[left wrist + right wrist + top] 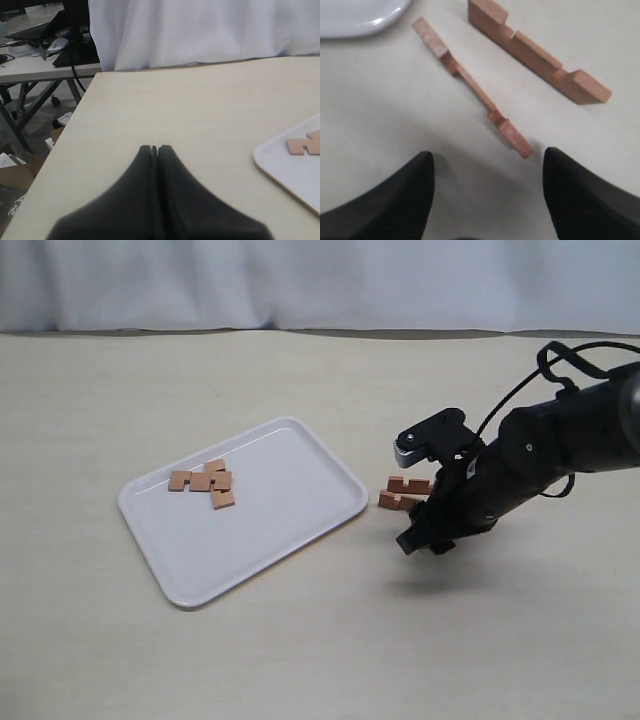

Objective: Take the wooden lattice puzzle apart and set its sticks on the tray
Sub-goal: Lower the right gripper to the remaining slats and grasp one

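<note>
I see the wooden lattice puzzle only as separate sticks. Two notched reddish-brown sticks (405, 493) lie on the table just right of the white tray (290, 525). In the right wrist view both sticks stand on edge, notches up. My right gripper (487, 155) is open just short of the nearer stick's near end, holding nothing. In the exterior view this gripper (418, 532) hangs low beside the two sticks. More sticks (205, 481) rest together on the tray. My left gripper (156, 148) is shut and empty over bare table, left of the tray's corner (280, 162).
The pale table runs to a white curtain (320, 280) at the back. The left wrist view shows the table's edge (75, 120), with desks and clutter on the floor beyond it. A corner of the tray (355, 20) lies close to the nearer stick's far end.
</note>
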Available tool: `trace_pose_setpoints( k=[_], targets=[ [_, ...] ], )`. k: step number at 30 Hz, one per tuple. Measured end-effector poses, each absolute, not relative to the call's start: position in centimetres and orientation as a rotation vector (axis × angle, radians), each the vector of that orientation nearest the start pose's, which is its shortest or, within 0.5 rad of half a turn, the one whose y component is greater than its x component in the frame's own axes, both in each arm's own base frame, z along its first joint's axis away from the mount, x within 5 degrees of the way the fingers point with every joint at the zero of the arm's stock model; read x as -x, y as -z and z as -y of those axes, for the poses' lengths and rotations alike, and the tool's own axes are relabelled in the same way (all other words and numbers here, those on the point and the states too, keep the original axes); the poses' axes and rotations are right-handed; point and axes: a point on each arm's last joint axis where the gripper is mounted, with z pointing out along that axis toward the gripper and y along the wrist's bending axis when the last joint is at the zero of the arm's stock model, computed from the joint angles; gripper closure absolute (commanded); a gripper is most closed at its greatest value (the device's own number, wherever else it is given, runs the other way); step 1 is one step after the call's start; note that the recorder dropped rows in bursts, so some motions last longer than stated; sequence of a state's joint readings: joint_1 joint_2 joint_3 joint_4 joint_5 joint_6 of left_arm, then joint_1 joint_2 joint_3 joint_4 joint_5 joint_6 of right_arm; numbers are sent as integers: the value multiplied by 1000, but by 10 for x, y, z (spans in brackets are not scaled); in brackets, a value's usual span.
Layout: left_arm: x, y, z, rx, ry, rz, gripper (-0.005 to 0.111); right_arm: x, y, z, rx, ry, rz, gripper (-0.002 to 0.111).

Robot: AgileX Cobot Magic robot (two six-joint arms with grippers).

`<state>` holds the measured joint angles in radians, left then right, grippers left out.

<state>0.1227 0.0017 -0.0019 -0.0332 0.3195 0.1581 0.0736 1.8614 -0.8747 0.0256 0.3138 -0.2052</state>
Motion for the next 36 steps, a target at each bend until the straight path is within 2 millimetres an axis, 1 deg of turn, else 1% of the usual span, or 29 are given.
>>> trace_pose_setpoints(
  k=[4, 13, 18, 20, 25, 26, 27, 32, 36],
  targets=[
    [-54, -185, -6, -11, -168, -1806, 107, -326, -116, -25, 302, 11, -2718, 48],
    [-54, -185, -6, -11, -168, -1806, 107, -330, -117, -25, 289, 13, -2679, 48],
    [-54, -185, -6, -11, -168, -1806, 107, -330, -113, -25, 271, 5, -2683, 49],
    [-54, -185, -6, -11, -168, -1806, 107, -330, -108, -26, 236, -12, -2701, 58],
    [-54, -185, -6, -11, -168, -1806, 107, -331, -104, -26, 196, -27, -2700, 96],
    [-54, -185, -6, -11, -168, -1806, 107, -331, -104, -26, 193, -28, -2699, 102],
    [-54, -185, -6, -11, -168, -1806, 107, -331, -104, -26, 186, -31, -2700, 104],
    [-54, -185, -6, -11, -168, -1806, 107, -331, -104, -27, 122, -63, -2718, 104],
    [-54, -185, -6, -11, -168, -1806, 107, -327, -105, -28, 124, -78, -2762, 104]
  ],
)
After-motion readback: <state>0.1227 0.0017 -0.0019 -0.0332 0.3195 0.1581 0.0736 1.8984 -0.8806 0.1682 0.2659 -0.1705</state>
